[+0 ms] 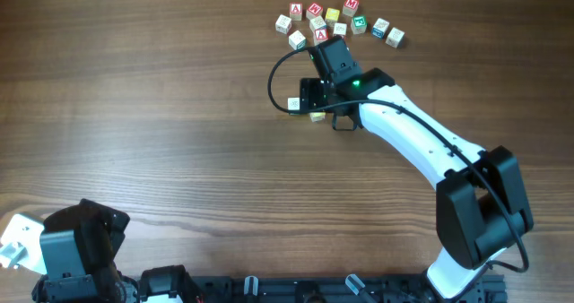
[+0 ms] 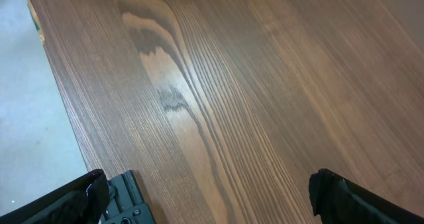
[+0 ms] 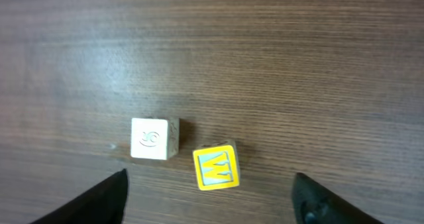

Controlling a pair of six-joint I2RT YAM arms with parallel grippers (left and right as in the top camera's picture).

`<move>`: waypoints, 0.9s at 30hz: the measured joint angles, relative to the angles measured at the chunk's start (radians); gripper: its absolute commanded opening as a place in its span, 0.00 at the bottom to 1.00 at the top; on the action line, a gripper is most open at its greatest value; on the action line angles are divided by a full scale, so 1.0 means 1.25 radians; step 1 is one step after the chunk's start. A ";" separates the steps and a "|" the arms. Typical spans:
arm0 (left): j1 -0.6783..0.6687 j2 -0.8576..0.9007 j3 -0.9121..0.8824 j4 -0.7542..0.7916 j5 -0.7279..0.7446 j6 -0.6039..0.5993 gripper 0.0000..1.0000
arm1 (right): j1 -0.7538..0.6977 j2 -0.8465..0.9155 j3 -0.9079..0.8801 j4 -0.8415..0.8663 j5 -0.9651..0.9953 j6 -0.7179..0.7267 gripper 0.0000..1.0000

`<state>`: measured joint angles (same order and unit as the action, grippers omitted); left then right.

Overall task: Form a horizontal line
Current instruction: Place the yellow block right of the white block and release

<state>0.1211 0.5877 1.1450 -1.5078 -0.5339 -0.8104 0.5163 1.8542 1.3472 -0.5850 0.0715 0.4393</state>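
Yellow cube, white cube side by side btw spread right fingers, untouched.

free: table left side | obstacles: cube cluster far; white cube, yellow cube centre

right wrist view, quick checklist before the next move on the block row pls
1. right gripper off both blocks: ok, jaws wide, nothing held.
2. white block and yellow block next to each other: ok.
3. their faces flush: not ok, yellow block is turned.
4. level with each other: not ok, yellow block sits lower in the view.
5. loose blocks apart from those two: ok.
6. left gripper open and empty: ok.
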 measured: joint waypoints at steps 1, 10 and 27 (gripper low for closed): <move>0.000 0.000 0.000 0.000 0.000 0.000 1.00 | 0.000 0.001 -0.013 0.002 0.000 -0.018 0.81; 0.000 0.000 0.000 0.000 0.000 0.000 1.00 | 0.000 0.087 -0.071 0.076 -0.009 -0.057 0.67; 0.000 0.000 0.000 0.000 0.000 0.000 1.00 | 0.000 0.110 -0.072 0.176 -0.018 -0.075 0.34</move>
<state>0.1211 0.5877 1.1450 -1.5078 -0.5335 -0.8104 0.5163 1.9919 1.2572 -0.3649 0.0490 0.3458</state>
